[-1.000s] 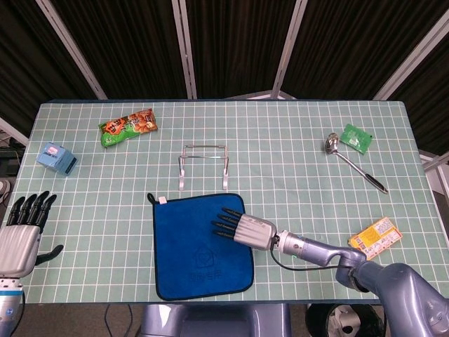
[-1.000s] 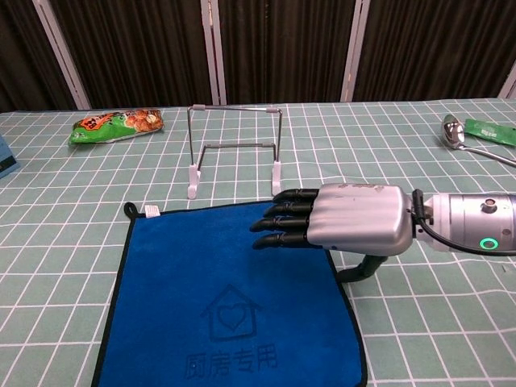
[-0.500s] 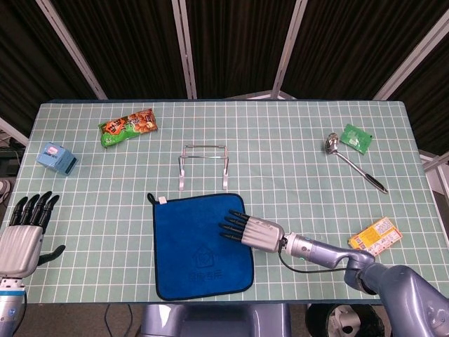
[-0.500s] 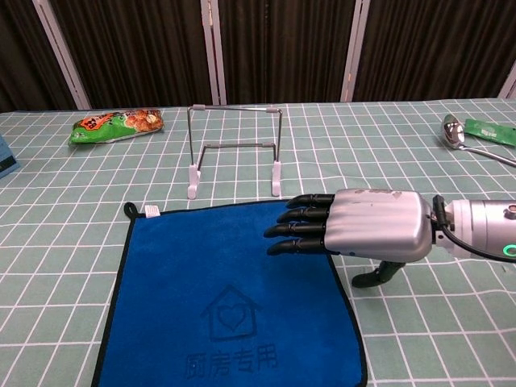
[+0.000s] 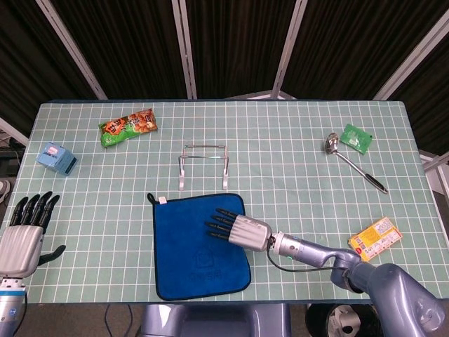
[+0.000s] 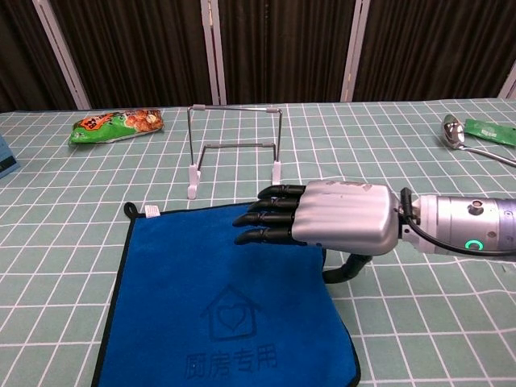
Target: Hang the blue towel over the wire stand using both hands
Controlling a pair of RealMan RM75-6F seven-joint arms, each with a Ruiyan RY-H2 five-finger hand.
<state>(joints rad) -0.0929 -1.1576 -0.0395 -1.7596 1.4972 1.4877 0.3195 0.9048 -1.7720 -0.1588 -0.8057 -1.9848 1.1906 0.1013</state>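
The blue towel (image 5: 186,242) (image 6: 201,298) lies flat near the table's front edge, just in front of the wire stand (image 5: 204,165) (image 6: 235,149). My right hand (image 5: 235,229) (image 6: 322,222) reaches over the towel's right part, palm down and fingers straight, pointing left. Its thumb hangs by the towel's right edge; whether it touches the cloth I cannot tell. It holds nothing. My left hand (image 5: 24,232) is open with fingers spread, over the table's left front corner, far from the towel; only the head view shows it.
A green snack bag (image 5: 128,127) (image 6: 118,125) lies at the back left, a small blue box (image 5: 57,157) at the left edge. A spoon (image 5: 351,161) and a green packet (image 5: 357,137) are at the back right, a yellow packet (image 5: 375,237) at the front right.
My right hand drew back to the right, then slid left, further over the towel. The towel's right edge has shifted slightly left. The left hand has barely moved.
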